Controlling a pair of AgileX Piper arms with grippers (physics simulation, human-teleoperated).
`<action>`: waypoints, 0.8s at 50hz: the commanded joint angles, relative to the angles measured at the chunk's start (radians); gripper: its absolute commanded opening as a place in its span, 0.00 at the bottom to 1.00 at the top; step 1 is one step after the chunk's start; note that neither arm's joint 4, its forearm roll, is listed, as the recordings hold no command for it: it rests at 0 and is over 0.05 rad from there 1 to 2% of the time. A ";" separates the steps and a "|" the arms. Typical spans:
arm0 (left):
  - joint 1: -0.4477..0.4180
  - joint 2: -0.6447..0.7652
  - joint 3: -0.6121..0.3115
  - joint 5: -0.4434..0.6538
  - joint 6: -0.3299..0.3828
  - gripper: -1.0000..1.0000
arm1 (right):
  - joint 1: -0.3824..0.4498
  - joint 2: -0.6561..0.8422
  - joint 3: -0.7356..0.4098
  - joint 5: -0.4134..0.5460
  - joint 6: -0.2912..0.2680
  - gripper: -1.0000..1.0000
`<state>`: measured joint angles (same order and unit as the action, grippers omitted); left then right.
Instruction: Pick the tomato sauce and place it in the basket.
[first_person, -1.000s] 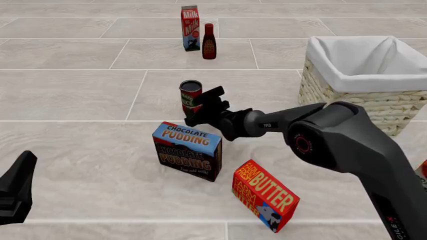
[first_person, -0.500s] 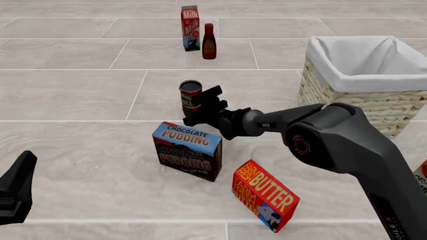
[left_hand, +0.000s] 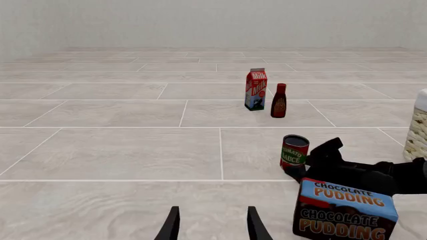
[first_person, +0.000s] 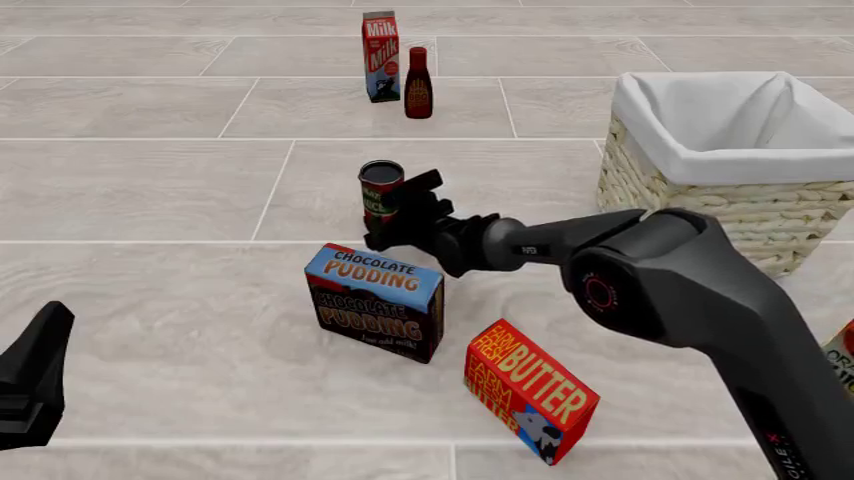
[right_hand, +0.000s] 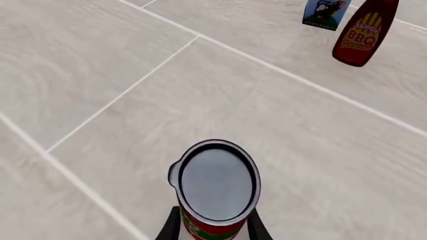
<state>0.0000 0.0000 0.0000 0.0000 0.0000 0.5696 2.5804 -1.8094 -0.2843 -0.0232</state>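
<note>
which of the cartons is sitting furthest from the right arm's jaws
The milk carton, upright at the far end beside the BBQ bottle. The chocolate pudding box and butter box lie much nearer the right gripper.

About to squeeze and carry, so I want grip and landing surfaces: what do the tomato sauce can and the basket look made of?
Tomato sauce can: looks like metal, with a smooth dark grey lid and raised rim; the sides carry a red and green label, probably paper.
Basket: pale woven wicker by its braided texture, lined with white cloth folded over the rim, so likely a soft landing.
</note>
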 joint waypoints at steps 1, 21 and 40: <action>0.000 0.000 0.000 0.000 0.000 1.00 | -0.001 0.025 -0.034 0.010 -0.019 1.00; 0.000 0.000 0.000 0.000 0.000 1.00 | -0.002 0.033 -0.053 0.018 -0.015 1.00; 0.000 0.000 0.000 0.000 0.000 1.00 | 0.010 -0.032 0.033 -0.019 -0.002 0.00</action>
<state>0.0000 0.0000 0.0000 0.0000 0.0000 0.5754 2.5793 -1.8131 -0.2845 -0.0421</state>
